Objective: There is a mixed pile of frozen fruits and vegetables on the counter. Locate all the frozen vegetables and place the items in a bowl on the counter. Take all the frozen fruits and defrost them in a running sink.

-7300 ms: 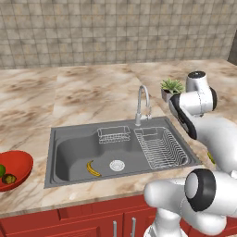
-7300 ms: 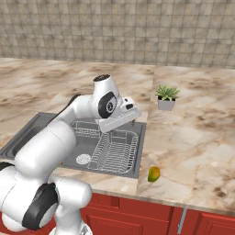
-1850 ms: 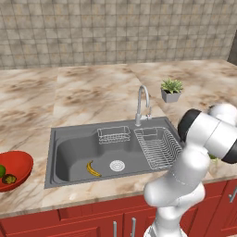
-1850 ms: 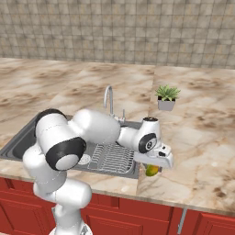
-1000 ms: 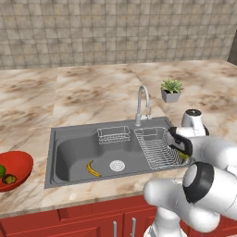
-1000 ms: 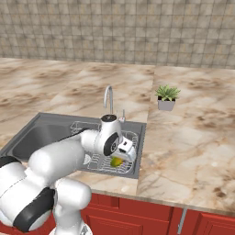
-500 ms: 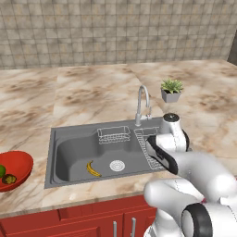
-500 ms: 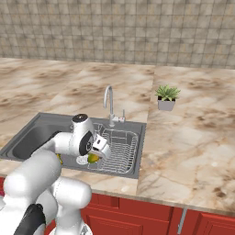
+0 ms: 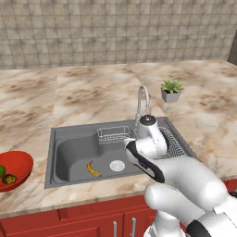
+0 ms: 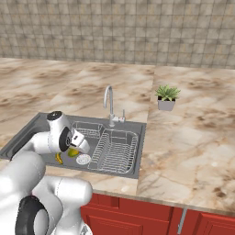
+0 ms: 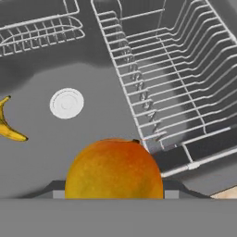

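My gripper (image 10: 74,150) is shut on the yellow-green oval fruit (image 10: 72,152) with an orange blush, held low over the dark grey sink (image 9: 69,152). In the hand view the fruit (image 11: 113,169) bulges at the bottom, over the basin floor between the drain (image 11: 66,103) and the wire dish rack (image 11: 176,78). A yellow banana (image 9: 94,169) lies on the sink floor left of the drain; it is also at the hand view's left edge (image 11: 7,125). The red bowl (image 9: 21,166) sits on the counter (image 9: 92,97) far left, holding a bright green item (image 9: 2,170) and a darker one (image 9: 9,178).
A curved chrome tap (image 9: 141,99) rises behind the sink. A small wire basket (image 9: 113,134) hangs at the basin's back wall. A potted plant (image 9: 171,90) stands on the counter to the right. Red cabinets (image 10: 137,213) run below.
The arm has swung left from above the dish rack to above the open basin, carrying the fruit with it. The banana and the bowl have not moved.
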